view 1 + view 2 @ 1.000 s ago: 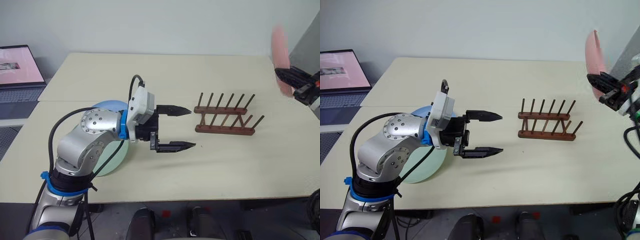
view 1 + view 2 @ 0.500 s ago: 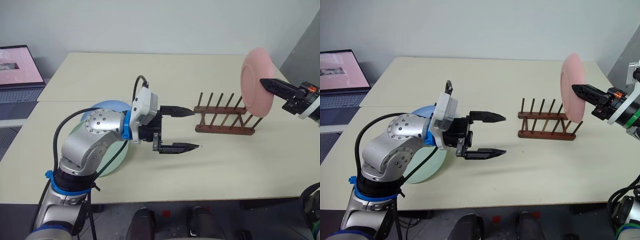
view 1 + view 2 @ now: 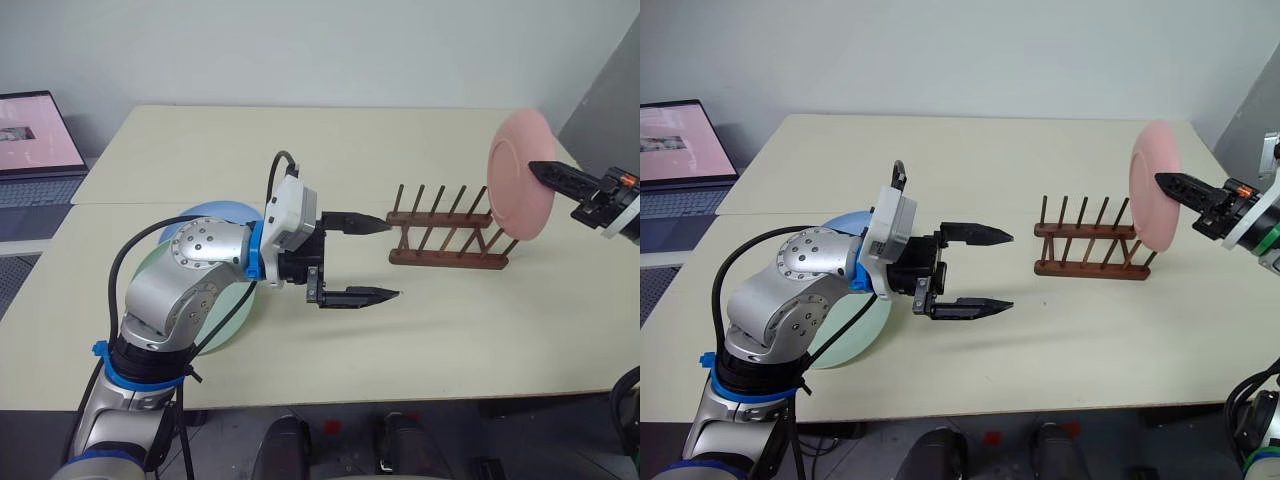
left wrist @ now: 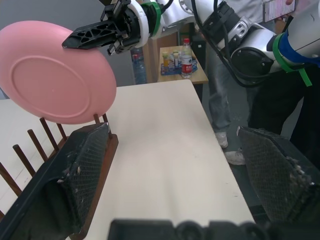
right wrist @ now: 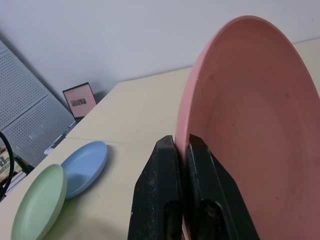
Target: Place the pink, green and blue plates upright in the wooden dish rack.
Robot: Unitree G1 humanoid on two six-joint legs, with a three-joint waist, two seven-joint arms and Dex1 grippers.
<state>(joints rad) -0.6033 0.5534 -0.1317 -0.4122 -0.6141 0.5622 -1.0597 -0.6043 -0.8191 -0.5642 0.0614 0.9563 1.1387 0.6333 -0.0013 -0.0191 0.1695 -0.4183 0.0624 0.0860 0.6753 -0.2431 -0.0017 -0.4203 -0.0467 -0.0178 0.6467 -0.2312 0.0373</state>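
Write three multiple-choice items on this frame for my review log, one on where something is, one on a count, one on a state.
1. Where is the pink plate?
A. Lying flat on the table
B. Held in the air at the right end of the wooden dish rack
C. Stacked under the blue plate

2. How many plates stand in the rack?
A. None
B. One
C. Two

3. How is the left gripper?
A. Shut on the green plate
B. Shut on nothing
C. Open and holding nothing

Answers:
1 B, the right gripper pinches the plate's rim and holds it on edge above the table by the rack's right end.
2 A, all pegs stand bare; the green and blue plates lie flat on the table.
3 C, its two black fingers stand well apart with nothing between them.
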